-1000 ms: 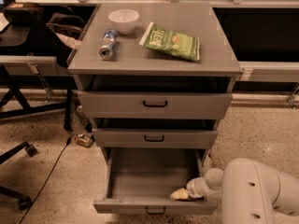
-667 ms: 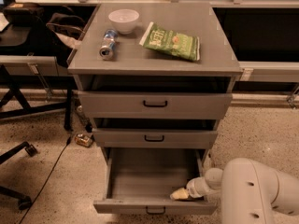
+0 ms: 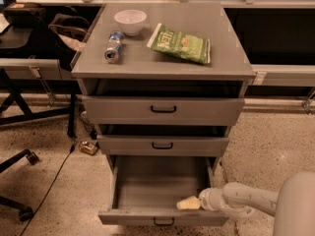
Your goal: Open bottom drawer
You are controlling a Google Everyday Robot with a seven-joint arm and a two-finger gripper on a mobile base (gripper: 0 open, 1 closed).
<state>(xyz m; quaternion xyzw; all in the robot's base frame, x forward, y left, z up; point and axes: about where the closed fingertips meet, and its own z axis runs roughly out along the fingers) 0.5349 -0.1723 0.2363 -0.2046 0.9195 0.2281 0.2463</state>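
The bottom drawer of the grey cabinet is pulled far out, and its bare grey inside shows. Its short front faces me with a small black bar handle at the lower edge of the view. My gripper reaches in from the right on a white arm. Its pale tip lies inside the drawer at the front right corner, just behind the front panel and to the right of the handle. The middle drawer and top drawer are partly open above it.
On the cabinet top stand a white bowl, a lying can and a green chip bag. A desk, bags and chair legs are at the left. A small object and a cable lie on the speckled floor.
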